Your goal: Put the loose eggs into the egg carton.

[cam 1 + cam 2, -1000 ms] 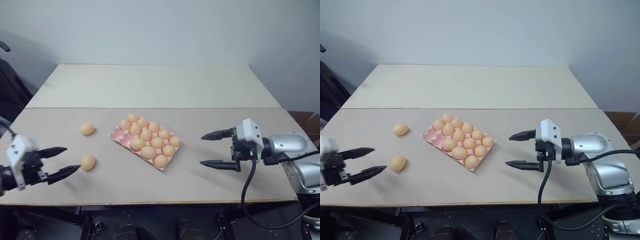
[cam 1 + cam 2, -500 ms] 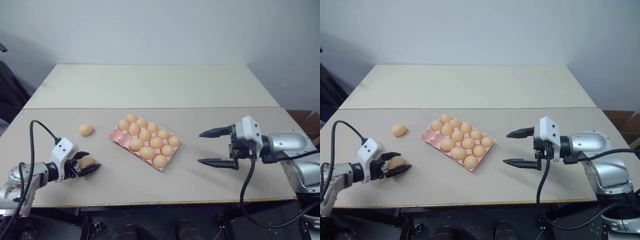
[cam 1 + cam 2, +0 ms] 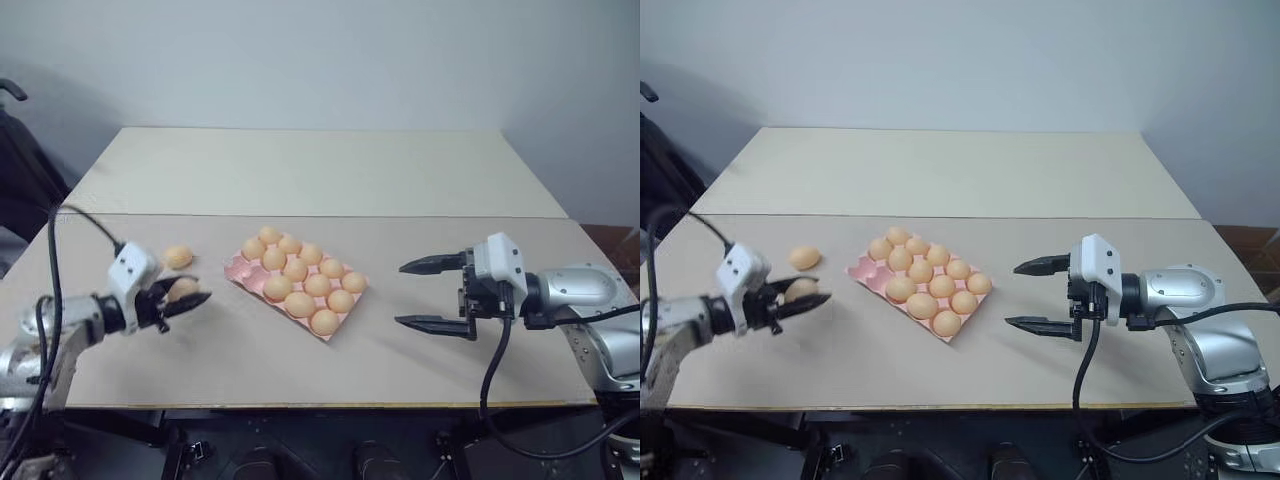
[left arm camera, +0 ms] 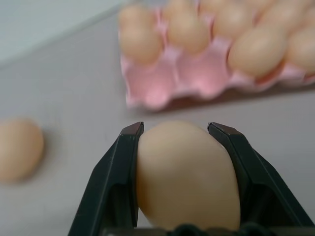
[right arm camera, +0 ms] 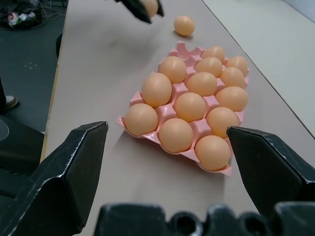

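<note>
1. Now your left gripper (image 4: 181, 132) is clamped on one smooth, oval tan egg (image 4: 187, 177), black fingers (image 4: 114, 187) pressing its sides, held above the matte beige table (image 3: 300, 370), left of the carton.
2. Your right gripper (image 3: 432, 293) stands wide apart and holds nothing, right of the carton.
3. You see the pink moulded egg carton (image 3: 236, 268) mid-table, thirteen cups filled, its two left-end cups bare.
4. You have one more loose egg (image 3: 178, 257) lying on the table, near the held one.

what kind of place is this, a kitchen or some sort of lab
Probably a robot test room, not a kitchen: a plain beige table against a bare grey wall, holding just a pink moulded egg carton and light orange-tan eggs, with loose black cables hanging off the arms.
</note>
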{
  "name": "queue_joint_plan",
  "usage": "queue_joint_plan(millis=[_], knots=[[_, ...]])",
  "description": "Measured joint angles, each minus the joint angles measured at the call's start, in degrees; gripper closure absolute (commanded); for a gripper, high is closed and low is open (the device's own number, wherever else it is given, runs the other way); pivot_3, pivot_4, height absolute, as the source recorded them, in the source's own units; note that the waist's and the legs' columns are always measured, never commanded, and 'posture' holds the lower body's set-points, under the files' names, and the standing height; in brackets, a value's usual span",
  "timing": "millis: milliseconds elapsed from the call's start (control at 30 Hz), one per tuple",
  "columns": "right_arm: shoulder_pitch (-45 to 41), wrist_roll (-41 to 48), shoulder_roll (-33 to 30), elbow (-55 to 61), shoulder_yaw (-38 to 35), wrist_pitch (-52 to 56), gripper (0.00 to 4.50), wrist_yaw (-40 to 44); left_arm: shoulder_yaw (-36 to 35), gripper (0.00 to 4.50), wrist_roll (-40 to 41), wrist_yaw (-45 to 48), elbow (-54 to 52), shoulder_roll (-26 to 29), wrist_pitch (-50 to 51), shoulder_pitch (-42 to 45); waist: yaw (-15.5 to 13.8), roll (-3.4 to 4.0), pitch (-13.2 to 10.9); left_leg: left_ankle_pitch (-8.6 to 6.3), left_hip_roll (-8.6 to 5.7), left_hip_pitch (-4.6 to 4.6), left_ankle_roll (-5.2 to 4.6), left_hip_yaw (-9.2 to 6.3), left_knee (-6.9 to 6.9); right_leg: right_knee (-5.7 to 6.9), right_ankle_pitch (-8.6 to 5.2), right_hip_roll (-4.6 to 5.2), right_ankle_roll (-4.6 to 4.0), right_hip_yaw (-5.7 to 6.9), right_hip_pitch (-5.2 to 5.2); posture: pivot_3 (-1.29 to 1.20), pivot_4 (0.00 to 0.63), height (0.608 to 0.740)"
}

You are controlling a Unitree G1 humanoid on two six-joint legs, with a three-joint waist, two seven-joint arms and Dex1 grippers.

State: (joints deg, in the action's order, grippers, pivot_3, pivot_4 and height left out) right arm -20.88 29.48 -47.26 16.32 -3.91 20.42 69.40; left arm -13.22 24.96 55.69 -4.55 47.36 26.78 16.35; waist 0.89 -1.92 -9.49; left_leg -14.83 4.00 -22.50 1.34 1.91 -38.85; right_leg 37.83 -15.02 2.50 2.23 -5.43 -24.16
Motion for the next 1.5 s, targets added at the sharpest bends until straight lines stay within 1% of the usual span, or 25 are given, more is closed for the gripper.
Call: queue_joint_plan(millis=[67,133,233,333,400,467,567,600,667,800,867,1000,1167,1233,1333,1400,1500], knots=[[-0.2,0.0,0.1,0.0,0.1,0.0,0.0,-0.4,2.2,2.63,-0.1,0.0,0.7,-2.1,-0.2,3.5,-0.2,0.0,0.0,0.0,-0.01,-0.01,0.0,0.0,0.0,0.01,0.0,0.0,0.0,0.0,-0.01,0.0,0.15,0.74],[-0.4,-0.1,0.2,0.0,0.1,0.0,0.0,-0.9,6.0,2.63,-1.4,-0.3,3.8,-5.5,-0.9,7.9,-0.4,0.0,0.0,0.0,-0.02,-0.01,0.0,-0.01,-0.05,0.01,0.01,-0.01,0.01,0.01,0.02,0.0,0.15,0.74],[-0.5,-0.1,0.3,0.1,0.1,0.0,0.0,-1.3,10.6,2.63,-4.3,-0.6,7.9,-8.4,-3.1,11.2,-0.1,-0.01,0.0,0.0,-0.03,-0.07,-0.01,-0.02,-0.05,-0.03,0.01,-0.01,0.01,-0.02,-0.02,0.0,0.15,0.74],[-0.4,0.0,0.3,0.1,0.1,0.0,0.0,-1.9,13.1,2.63,-7.0,-1.3,12.5,-11.0,-5.7,14.2,0.1,-0.01,0.0,0.0,-0.02,-0.09,-0.01,-0.03,-0.05,0.01,0.01,-0.02,0.01,-0.02,-0.06,0.0,0.15,0.74],[-0.3,0.0,0.3,0.4,0.0,0.0,0.0,-2.1,13.7,2.63,-8.1,-1.6,14.7,-11.5,-7.0,15.2,0.2,-0.01,0.0,0.01,-0.02,-0.08,-0.01,-0.03,-0.05,0.03,0.01,-0.02,0.01,-0.02,-0.05,0.0,0.15,0.74],[0.1,0.0,0.3,1.1,-0.1,0.0,0.0,-2.5,13.9,1.95,-8.4,-1.2,16.6,-12.1,-7.8,15.8,0.1,-0.01,0.0,0.01,-0.02,-0.09,-0.01,-0.04,-0.06,0.02,0.01,-0.01,0.01,-0.01,-0.04,0.0,0.15,0.74],[0.9,0.2,0.3,2.2,-0.6,0.0,0.0,-3.4,13.9,1.08,-8.3,-0.1,17.3,-12.6,-8.0,15.8,-0.1,-0.01,0.0,0.01,-0.03,-0.14,-0.01,-0.05,-0.09,0.0,0.01,-0.01,0.02,0.01,-0.05,0.0,0.15,0.74],[1.2,0.3,0.3,2.4,-0.9,0.0,0.0,-3.5,13.9,0.69,-8.2,0.3,17.3,-12.6,-8.0,15.8,-0.1,-0.01,0.0,0.01,-0.03,-0.14,-0.01,-0.06,-0.09,-0.01,0.01,-0.01,0.02,0.01,-0.05,0.0,0.15,0.74],[1.4,0.6,0.3,2.4,-1.2,0.0,0.0,-3.7,13.9,0.04,-8.1,0.9,17.3,-12.6,-8.0,15.8,-0.1,-0.01,0.0,0.01,-0.03,-0.14,-0.01,-0.06,-0.1,0.01,0.02,-0.01,0.03,0.01,-0.05,0.0,0.15,0.74],[1.4,0.6,0.3,2.4,-1.2,0.0,0.0,-3.9,12.7,0.02,-7.5,1.3,16.5,-12.2,-8.0,15.8,0.0,-0.01,0.0,0.01,-0.02,-0.13,-0.01,-0.07,-0.11,0.03,0.02,-0.01,0.03,0.02,-0.05,0.0,0.15,0.74],[1.3,0.6,0.3,2.3,-1.2,0.0,0.0,-3.9,11.6,0.02,-6.8,1.4,15.6,-11.2,-8.0,15.4,0.1,-0.01,0.0,0.01,-0.02,-0.14,-0.01,-0.07,-0.1,0.02,0.02,-0.01,0.03,0.01,-0.06,0.0,0.15,0.74],[1.0,0.6,0.3,2.0,-1.2,0.0,0.0,-3.6,7.5,0.02,-5.0,1.6,11.9,-7.5,-7.3,12.7,0.2,0.0,0.0,0.01,-0.02,-0.13,-0.01,-0.07,-0.1,0.03,0.02,-0.01,0.03,0.01,-0.06,0.0,0.15,0.74],[-0.5,0.5,0.5,0.8,-0.9,0.0,0.0,-3.1,0.5,0.02,-2.1,3.4,6.8,-1.3,-6.6,6.3,0.2,0.0,0.0,0.01,0.0,-0.12,-0.01,-0.06,-0.09,0.02,0.01,-0.01,0.03,0.02,-0.07,0.0,0.15,0.74],[-1.3,0.5,0.8,0.2,-0.4,-0.2,0.0,-2.8,-3.6,0.02,-0.8,4.0,4.1,1.1,-6.3,1.2,0.2,0.0,0.0,0.0,0.01,-0.11,-0.01,-0.04,-0.07,-0.01,0.01,0.0,0.03,0.01,-0.06,0.0,0.15,0.74],[-1.7,0.4,0.8,-1.6,0.1,-0.7,0.0,-1.9,-11.7,0.02,1.9,5.4,0.5,3.8,-4.1,-9.1,0.6,0.0,0.0,0.0,0.05,-0.11,-0.02,0.0,-0.03,-0.04,0.01,0.0,0.02,0.02,-0.1,0.0,0.15,0.74],[-2.2,0.4,0.9,-2.6,0.5,-0.9,0.0,-1.5,-16.7,0.02,4.1,6.4,-2.4,4.4,-2.6,-14.3,0.6,0.0,0.0,0.0,0.07,-0.11,-0.02,-0.01,-0.05,-0.01,0.01,0.0,0.02,0.03,-0.09,0.0,0.15,0.74],[-2.8,0.3,1.1,-3.4,0.9,-1.4,0.0,-0.8,-22.5,0.02,7.1,7.7,-6.5,4.4,-1.0,-20.0,0.0,0.0,0.0,0.0,0.06,-0.01,-0.02,0.0,-0.04,0.0,0.0,0.01,0.01,0.05,-0.01,0.0,0.15,0.74]])
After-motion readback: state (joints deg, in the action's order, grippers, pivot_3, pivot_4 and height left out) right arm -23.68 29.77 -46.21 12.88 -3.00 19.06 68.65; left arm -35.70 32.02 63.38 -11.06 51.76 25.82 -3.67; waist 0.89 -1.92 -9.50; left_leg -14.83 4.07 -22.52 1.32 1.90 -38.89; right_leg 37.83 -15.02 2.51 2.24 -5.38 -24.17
